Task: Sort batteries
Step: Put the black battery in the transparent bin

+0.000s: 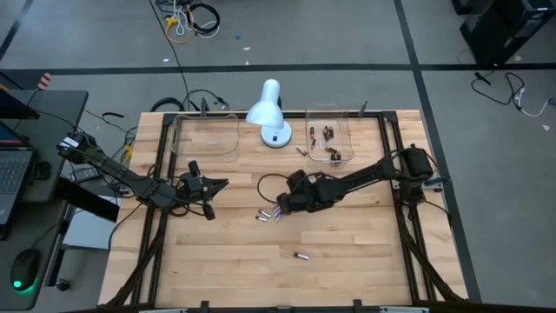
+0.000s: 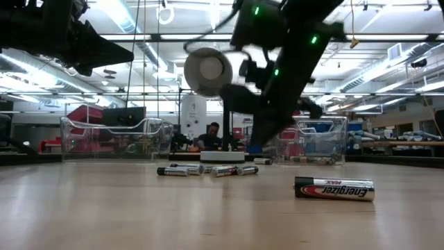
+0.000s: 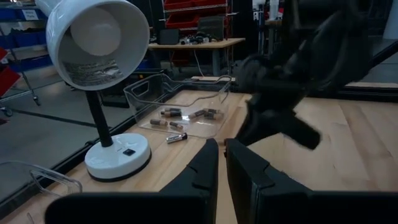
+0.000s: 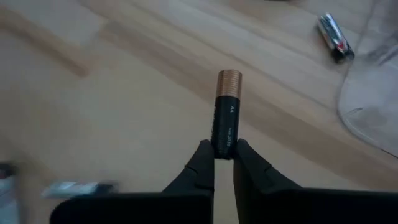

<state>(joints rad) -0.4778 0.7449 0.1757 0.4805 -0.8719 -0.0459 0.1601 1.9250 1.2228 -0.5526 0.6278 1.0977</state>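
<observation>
My right gripper [image 4: 224, 152] is shut on a black battery with a coppery end [image 4: 227, 84] and hovers over the mid-table [image 1: 281, 205]. Below it, a few silvery batteries [image 1: 268, 214] lie on their sides on the wood. One silvery battery with a black end [image 1: 301, 256] lies alone toward the near edge, large in the low view [image 2: 334, 188]. Several brown batteries [image 1: 329, 137] lie in the right clear tray [image 1: 347, 130]. A silvery one [image 4: 333, 37] lies beside that tray. My left gripper [image 1: 224, 183] waits shut, level above the table's left half. My right gripper pinches the battery's black end [image 4: 224, 142] between its two fingertips [image 4: 200, 155]. The fingers slant down from the table's right side and lie along the battery. Its coppery end sticks straight out past the tips, and the battery is lifted clear of the wood.
A white desk lamp [image 1: 269, 113] stands at the far middle, between an empty clear tray [image 1: 207, 135] at the far left and the right tray. Black rails [image 1: 161, 156] frame the table. Bare wood lies toward the near edge.
</observation>
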